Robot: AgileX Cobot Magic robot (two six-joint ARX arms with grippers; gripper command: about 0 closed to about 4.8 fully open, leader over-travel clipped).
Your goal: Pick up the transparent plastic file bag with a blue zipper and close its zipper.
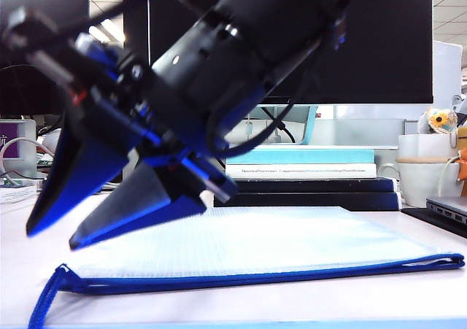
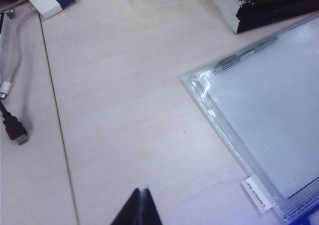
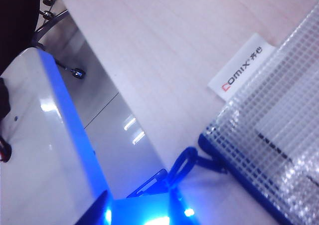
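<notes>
One file bag (image 1: 248, 245), four stacked books (image 1: 306, 176)

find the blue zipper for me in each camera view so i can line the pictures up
Exterior view: the blue zipper runs along the file bag's near edge, its cord loop hanging at lower left.
Left wrist view: only a blue sliver shows at the bag's lower right corner.
Right wrist view: the zipper end and cord loop lie beside the right gripper.
Shared landmark: the white label tab at the bag's corner, seen in both wrist views.
</notes>
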